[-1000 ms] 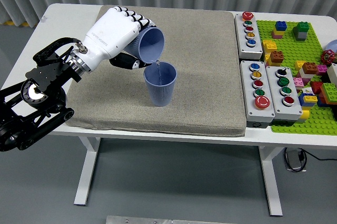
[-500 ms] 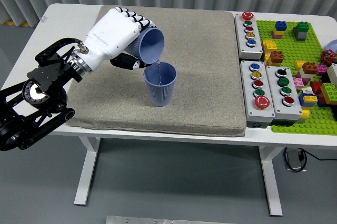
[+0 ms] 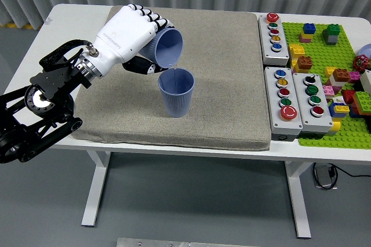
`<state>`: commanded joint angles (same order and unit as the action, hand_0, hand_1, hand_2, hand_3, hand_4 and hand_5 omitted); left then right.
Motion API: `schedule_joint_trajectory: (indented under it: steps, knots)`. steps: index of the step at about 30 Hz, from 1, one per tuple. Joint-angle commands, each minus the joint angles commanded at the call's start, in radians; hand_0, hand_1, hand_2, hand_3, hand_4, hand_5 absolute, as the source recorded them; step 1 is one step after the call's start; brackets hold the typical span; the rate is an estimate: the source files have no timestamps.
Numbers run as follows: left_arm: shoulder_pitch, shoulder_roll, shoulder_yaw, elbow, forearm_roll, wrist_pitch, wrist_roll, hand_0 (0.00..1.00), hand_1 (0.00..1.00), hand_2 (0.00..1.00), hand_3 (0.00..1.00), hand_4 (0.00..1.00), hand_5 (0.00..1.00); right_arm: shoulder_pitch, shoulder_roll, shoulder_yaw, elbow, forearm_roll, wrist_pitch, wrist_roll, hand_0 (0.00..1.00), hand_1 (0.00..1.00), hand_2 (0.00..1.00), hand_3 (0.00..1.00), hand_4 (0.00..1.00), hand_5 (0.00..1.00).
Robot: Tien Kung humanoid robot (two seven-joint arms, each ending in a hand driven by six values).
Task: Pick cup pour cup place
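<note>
The left hand [image 3: 128, 33] has its fingers [image 3: 152, 20] wrapped around a blue cup [image 3: 165, 48], gripping its body so that only the open mouth shows past the white shell of the hand. The cup is tipped far over on its side, mouth facing toward 4 o'clock, and its lower lip hangs just above the rim of a second blue cup [image 3: 176, 92] that stands upright on the grey mat [image 3: 220, 67] near the middle of the counter [image 3: 69, 18]. A thin stream of water falls from the tilted lip into the standing cup.

Compared with a second ago, the hand has rolled and risen a little: the held cup sits slightly higher and further toward 1 o'clock, with its mouth turned more steeply downward. The stream is much the same and the standing cup has not shifted. That reads as the pour nearing its end, with the hand steepening the tilt to drain what is left. How much water remains inside cannot be seen.

What is left, by my judgement, is to bring the held cup upright and set it down on the mat, clear of the standing cup so the fingers do not knock it over.

At 3 o'clock, well apart from both cups, sit button boxes [image 3: 277, 31] and a green plate of toy bricks [image 3: 330, 79], untouched. The right arm is out of view.
</note>
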<state>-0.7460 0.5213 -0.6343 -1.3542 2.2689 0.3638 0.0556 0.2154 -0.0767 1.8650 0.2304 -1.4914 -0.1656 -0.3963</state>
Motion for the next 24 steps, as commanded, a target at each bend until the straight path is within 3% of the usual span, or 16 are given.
schedule_joint_trajectory:
  steps: [24]
  knots:
    - [-0.073, 0.041, 0.134, -0.010, 0.000, 0.005, 0.063, 0.426, 0.484, 0.531, 0.497, 0.662, 0.044, -0.004, 0.001, -0.006, 0.000, 0.012, -0.002, 0.002, 0.696, 0.669, 0.609, 0.610, 0.002, 0.309]
